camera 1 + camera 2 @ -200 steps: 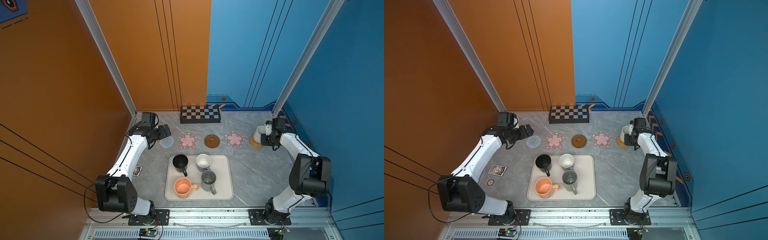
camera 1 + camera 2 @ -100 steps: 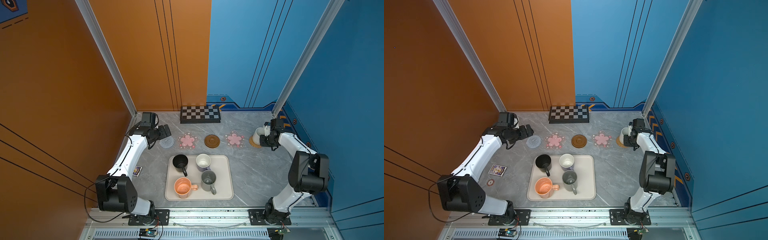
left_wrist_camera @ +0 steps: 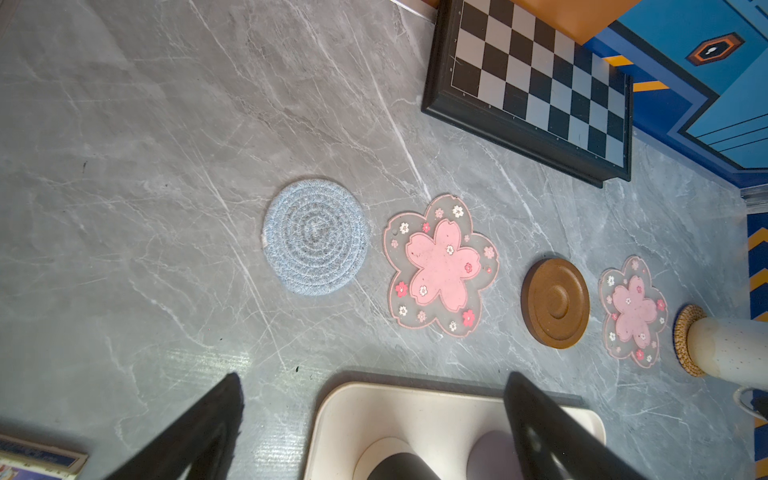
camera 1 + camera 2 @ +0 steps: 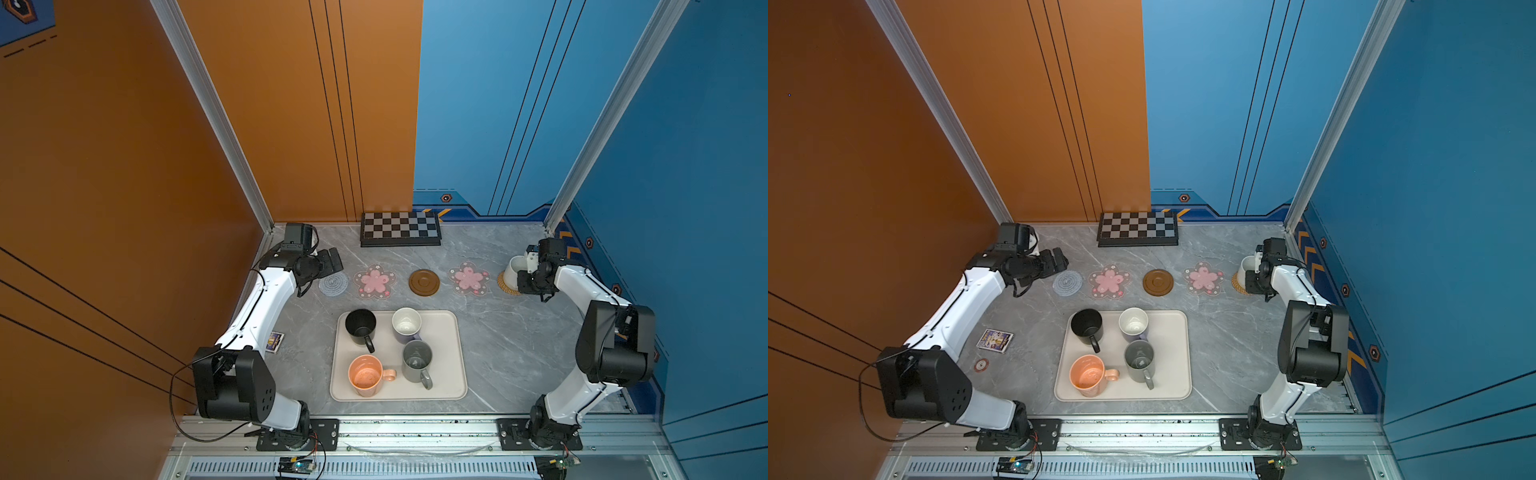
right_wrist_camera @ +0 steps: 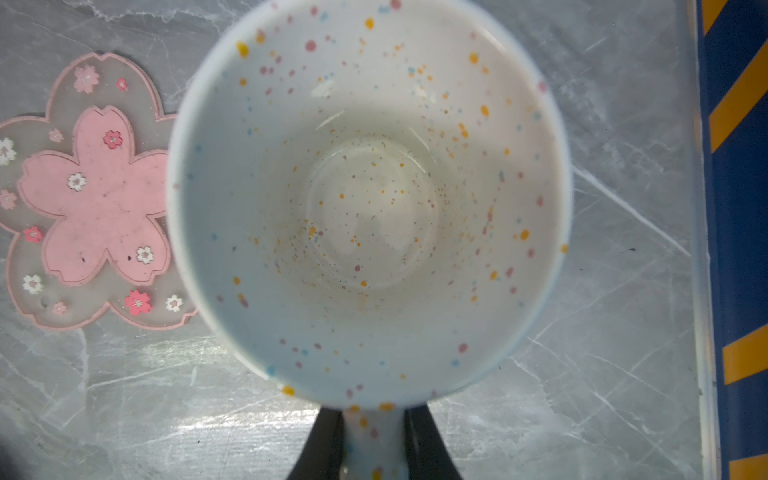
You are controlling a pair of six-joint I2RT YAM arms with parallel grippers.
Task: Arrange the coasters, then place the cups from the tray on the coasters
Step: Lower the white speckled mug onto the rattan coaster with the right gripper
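**Layout.** Five coasters lie in one row along the desk's far edge. From the left edge they run: blue-grey coaster (image 4: pixel 333 284), pink flower coaster (image 4: pixel 375 281), brown wooden coaster (image 4: pixel 424 282), second pink flower coaster (image 4: pixel 468 278), and rattan coaster (image 4: pixel 505 286) nearest the right edge. The even spacing suggests the arranging is finished and each mat awaits one cup.

**Cups.** The white speckled cup (image 5: pixel 370 199) appears seated upright on the rattan coaster. The black cup (image 4: pixel 360 326), lavender cup (image 4: pixel 406 326), grey cup (image 4: pixel 417 360) and orange cup (image 4: pixel 365 376) stand on the tray (image 4: pixel 446 374) near the desk's front edge.

**Right arm.** The right gripper (image 5: pixel 372 415) is clamped narrowly on the speckled cup's handle and has not let go. This grip likely serves to keep the cup level. The elbow is raised by the right edge, and the wrist looks straight down into the cup.

**Left arm.** The left gripper (image 3: pixel 374 384) is spread wide and holds nothing. It is extended high towards the far left corner, beside the blue-grey coaster.
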